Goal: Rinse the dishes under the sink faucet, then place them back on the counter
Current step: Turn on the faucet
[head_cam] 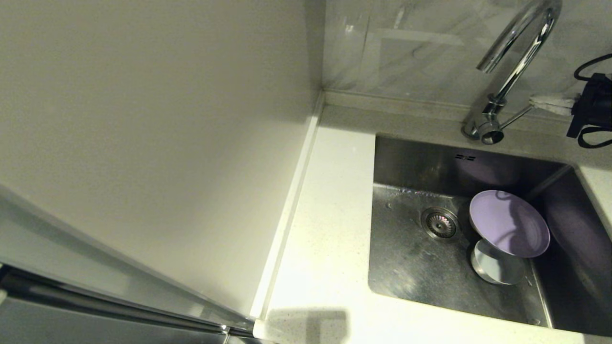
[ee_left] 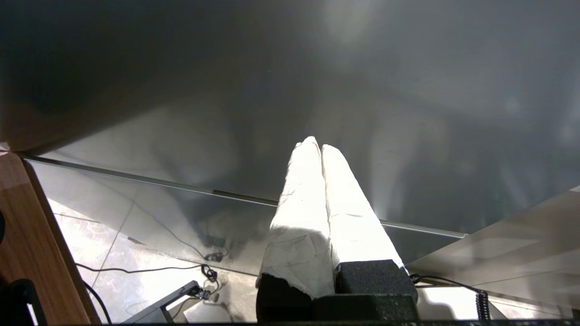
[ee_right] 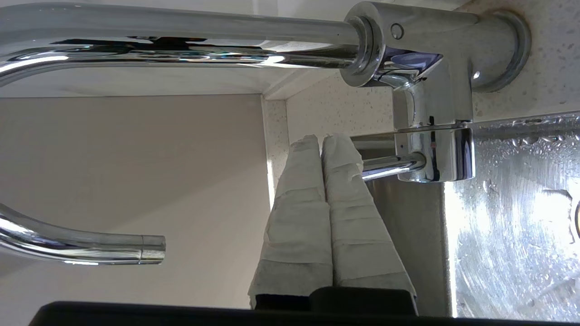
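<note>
The right gripper is closed, its two white-wrapped fingers pressed together with nothing between them, and its tips are laid against the thin lever that sticks out from the base of the faucet. In the head view the same gripper is seen at the lever's outer end, behind the sink. The step in hand is judged to be working the tap with a push of the closed tips, not a grasp. It is best done by keeping the fingertips square on the far end of the lever, where least force is needed, and by following the lever's arc so that the rounded chrome is not slipped off. The push should be stopped once a moderate stream is obtained, so that splashing is avoided.

The spout hangs over the back of the sink, while the lilac plate leans on the bowl near the drain; no water is seen running. The cup cannot be made out. The counter lies beside the sink.

The left gripper is parked away from the sink, its fingers also together and empty.
</note>
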Controlling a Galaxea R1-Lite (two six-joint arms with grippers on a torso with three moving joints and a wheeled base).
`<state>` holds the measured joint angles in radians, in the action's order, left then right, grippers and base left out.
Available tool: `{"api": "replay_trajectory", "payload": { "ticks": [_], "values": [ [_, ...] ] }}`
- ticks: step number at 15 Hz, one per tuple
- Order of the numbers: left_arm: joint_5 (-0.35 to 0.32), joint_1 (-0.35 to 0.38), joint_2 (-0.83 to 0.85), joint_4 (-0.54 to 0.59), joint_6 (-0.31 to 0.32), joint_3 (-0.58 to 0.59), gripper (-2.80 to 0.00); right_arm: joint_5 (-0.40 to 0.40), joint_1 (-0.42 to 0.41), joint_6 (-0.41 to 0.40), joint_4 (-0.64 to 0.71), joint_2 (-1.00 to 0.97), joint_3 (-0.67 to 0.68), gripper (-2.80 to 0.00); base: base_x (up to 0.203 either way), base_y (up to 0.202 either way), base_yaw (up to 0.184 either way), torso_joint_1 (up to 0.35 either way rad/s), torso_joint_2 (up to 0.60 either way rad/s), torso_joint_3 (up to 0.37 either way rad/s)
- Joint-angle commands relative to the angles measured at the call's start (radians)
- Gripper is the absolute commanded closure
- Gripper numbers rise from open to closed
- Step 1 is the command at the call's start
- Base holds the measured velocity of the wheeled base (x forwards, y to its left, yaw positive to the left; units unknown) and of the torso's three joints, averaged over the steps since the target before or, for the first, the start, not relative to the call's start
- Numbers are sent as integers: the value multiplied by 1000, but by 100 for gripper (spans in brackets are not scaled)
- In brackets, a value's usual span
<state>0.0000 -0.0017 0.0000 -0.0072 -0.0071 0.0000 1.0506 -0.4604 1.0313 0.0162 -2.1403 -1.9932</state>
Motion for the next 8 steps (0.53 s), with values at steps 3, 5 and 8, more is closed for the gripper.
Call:
{"api": "replay_trajectory", "payload": {
  "ticks": [3, 5, 8],
  "values": [
    [0, 0, 0, 0, -1, 3, 0, 5, 0, 6, 5, -33, 1, 0, 0, 0, 0, 0, 0, 0],
    [0, 0, 0, 0, -1, 3, 0, 6, 0, -2, 5, -41, 1, 0, 0, 0, 0, 0, 0, 0],
    [0, 0, 0, 0, -1, 3, 0, 21, -14, -39, 15, -41, 1, 0, 0, 0, 0, 0, 0, 0]
  ]
}}
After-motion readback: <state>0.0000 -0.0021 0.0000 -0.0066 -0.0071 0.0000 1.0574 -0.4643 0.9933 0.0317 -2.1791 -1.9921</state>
